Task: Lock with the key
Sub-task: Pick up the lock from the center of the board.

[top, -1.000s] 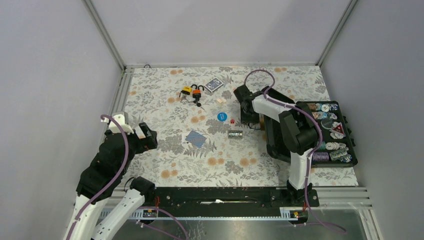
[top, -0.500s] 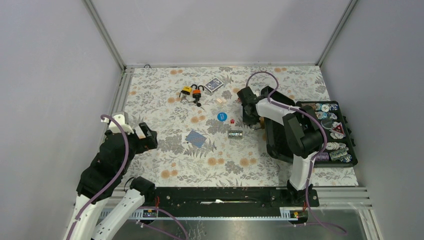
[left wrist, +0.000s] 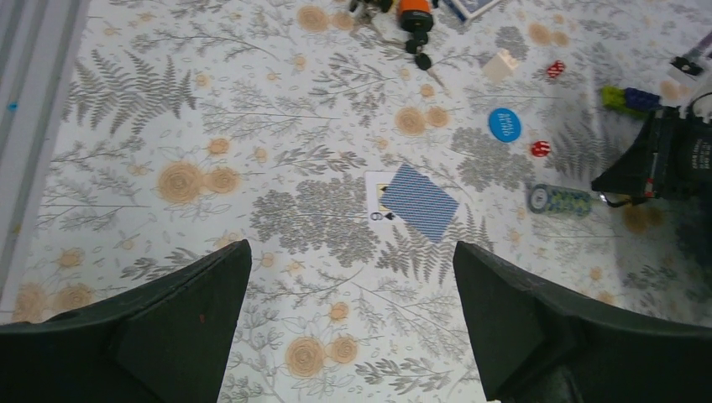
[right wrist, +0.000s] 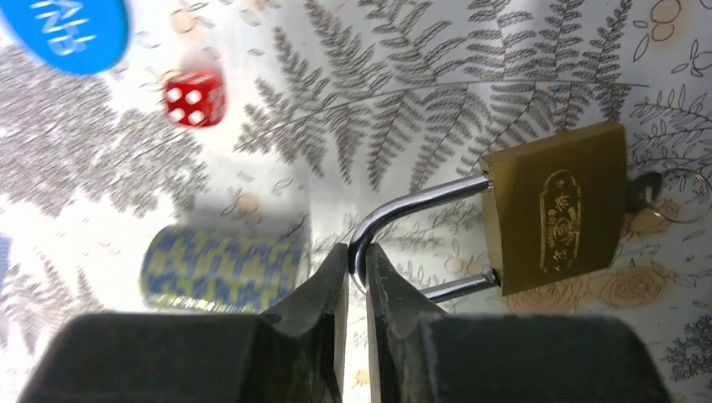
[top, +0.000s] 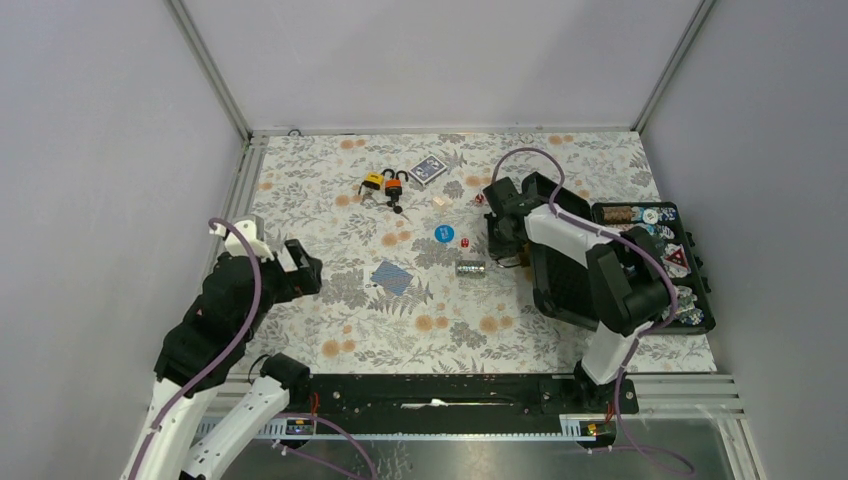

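Your right hand [right wrist: 357,260] was pinched shut on the shackle [right wrist: 403,206] of the brass padlock [right wrist: 554,218], near the chip stack [right wrist: 222,256], with its key [right wrist: 645,195] inserted. The thin round shackle could pivot or slip in that grip. Your left hand [left wrist: 351,252] stood wide open, empty.

Blue disc [right wrist: 63,29]: white capital letters, upside down and cut by the edge of the view; no whole word readable.
Red die [right wrist: 194,97]: four white pips on the face turned to the camera.
Padlock [right wrist: 554,220]: oval emblem stamped in the brass body, lettering too fine to read.
Playing card [left wrist: 417,201]: small black corner mark on a white card edge beneath it, either 6 or 9, cannot tell which.
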`<act>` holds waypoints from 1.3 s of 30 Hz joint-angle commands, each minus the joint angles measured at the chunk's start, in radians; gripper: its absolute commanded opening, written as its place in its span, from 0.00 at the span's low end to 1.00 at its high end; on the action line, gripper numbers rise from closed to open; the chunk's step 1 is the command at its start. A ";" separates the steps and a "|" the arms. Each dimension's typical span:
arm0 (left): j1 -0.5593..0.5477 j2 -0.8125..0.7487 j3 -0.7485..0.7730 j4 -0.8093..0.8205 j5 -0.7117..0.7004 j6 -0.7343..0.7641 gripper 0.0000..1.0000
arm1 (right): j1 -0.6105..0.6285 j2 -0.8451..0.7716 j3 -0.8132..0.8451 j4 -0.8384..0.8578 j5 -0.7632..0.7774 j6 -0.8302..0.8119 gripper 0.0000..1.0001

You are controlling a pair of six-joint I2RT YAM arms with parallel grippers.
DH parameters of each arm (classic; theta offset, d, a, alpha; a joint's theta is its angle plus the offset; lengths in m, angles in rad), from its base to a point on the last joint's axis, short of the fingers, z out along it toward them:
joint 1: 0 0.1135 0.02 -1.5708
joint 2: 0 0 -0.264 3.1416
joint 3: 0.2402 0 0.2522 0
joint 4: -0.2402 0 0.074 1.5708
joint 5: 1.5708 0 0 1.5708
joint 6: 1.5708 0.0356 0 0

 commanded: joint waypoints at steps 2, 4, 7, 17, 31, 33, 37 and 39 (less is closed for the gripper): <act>0.004 0.038 0.049 0.112 0.159 -0.071 0.99 | 0.023 -0.144 -0.012 -0.030 -0.115 -0.006 0.00; 0.004 0.054 0.028 0.157 0.221 -0.102 0.99 | 0.029 -0.178 -0.026 -0.028 -0.147 0.002 0.00; 0.004 0.073 -0.019 0.229 0.303 -0.149 0.98 | 0.059 -0.221 -0.046 -0.030 -0.179 -0.002 0.00; -0.034 0.138 -0.185 0.459 0.429 -0.279 0.93 | 0.153 -0.367 -0.143 -0.029 -0.167 0.011 0.00; -0.226 0.216 -0.280 0.578 0.353 -0.369 0.87 | 0.243 -0.619 -0.301 -0.074 -0.211 0.030 0.00; -0.255 0.217 -0.310 0.609 0.356 -0.392 0.86 | 0.271 -0.636 -0.320 -0.062 -0.219 0.039 0.00; -0.294 0.186 -0.411 0.731 0.380 -0.455 0.79 | 0.320 -0.657 -0.350 -0.009 -0.235 0.074 0.00; -0.315 0.178 -0.446 0.767 0.375 -0.477 0.76 | 0.346 -0.651 -0.352 0.014 -0.240 0.107 0.00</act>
